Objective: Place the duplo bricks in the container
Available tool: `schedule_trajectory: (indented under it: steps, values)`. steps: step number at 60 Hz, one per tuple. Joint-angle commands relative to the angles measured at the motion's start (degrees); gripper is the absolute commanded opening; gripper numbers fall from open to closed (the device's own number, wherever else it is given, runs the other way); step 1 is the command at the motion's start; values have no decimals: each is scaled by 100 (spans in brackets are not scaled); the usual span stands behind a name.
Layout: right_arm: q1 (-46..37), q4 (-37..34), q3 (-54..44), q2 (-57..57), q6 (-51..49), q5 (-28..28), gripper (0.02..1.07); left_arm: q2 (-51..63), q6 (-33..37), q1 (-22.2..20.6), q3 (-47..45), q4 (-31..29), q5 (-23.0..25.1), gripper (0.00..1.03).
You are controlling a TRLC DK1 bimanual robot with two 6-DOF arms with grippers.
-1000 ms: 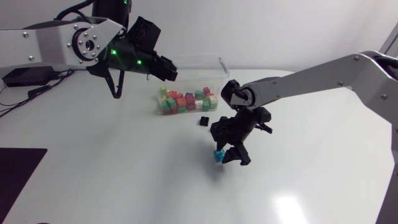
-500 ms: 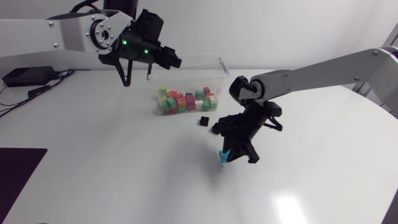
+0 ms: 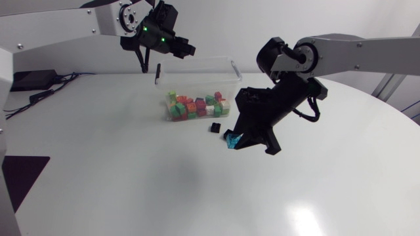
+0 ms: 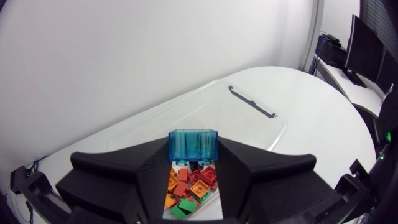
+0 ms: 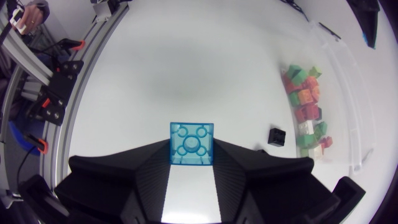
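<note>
A clear plastic container [image 3: 231,72] at the table's back holds several coloured duplo bricks [image 3: 197,106]. My left gripper [image 3: 181,48] hangs above the container's back left corner. In the left wrist view it [image 4: 194,149] is shut on a translucent blue brick [image 4: 194,142] over the container [image 4: 249,102]. My right gripper [image 3: 235,140] is raised over the table in front of the container, shut on a second blue brick [image 3: 230,139]. That brick [image 5: 193,142] shows studs up between the right gripper [image 5: 193,152]. A small black brick [image 3: 214,127] lies on the table by the container's front wall.
A black box with cables [image 3: 29,80] sits at the table's far left. A dark mat [image 3: 20,177] covers the near left corner. The container's black latch [image 3: 157,73] hangs at its left end. White tabletop spreads across the front and right.
My right gripper has shut on the blue brick and lifted it off the table towards the container. My left arm has swung back and right, over the container's rear.
</note>
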Motion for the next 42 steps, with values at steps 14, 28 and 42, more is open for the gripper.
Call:
schedule_trajectory:
  steps: [14,28,42]
  values:
    - [51,-20,769,-158,767,-225,24,836,-95,156,1079,-595,-116,98]
    - [42,279,1613,185,1558,-225,24,63,-86,323,464,-789,-116,98]
    - [86,964,2650,967,2621,-164,24,-1625,239,429,-1364,-543,-81,98]
